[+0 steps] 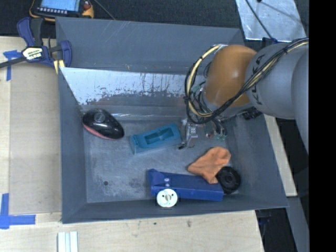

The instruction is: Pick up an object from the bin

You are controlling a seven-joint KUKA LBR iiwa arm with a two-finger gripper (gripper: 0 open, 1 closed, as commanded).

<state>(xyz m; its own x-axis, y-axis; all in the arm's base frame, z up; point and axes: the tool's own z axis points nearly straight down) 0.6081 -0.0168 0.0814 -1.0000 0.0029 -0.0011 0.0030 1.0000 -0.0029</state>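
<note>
One gripper (188, 134) is hanging at the right end of the teal plastic tray (155, 139); jaw state cannot be told. Probably light, stiff, slick: grip its rim.

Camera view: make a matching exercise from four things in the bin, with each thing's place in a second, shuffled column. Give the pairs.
Things
1. black computer mouse with a pink edge
2. teal rectangular plastic tray
3. crumpled orange cloth
4. long dark blue flat box with a white round disc

Places
A. along the lower wall of the grey metal bin
B. far left of the floor
C. middle of the floor, right beside the tool
D. right side, between the tool and a black round knob

Pairs: 1-B; 2-C; 3-D; 4-A
</note>
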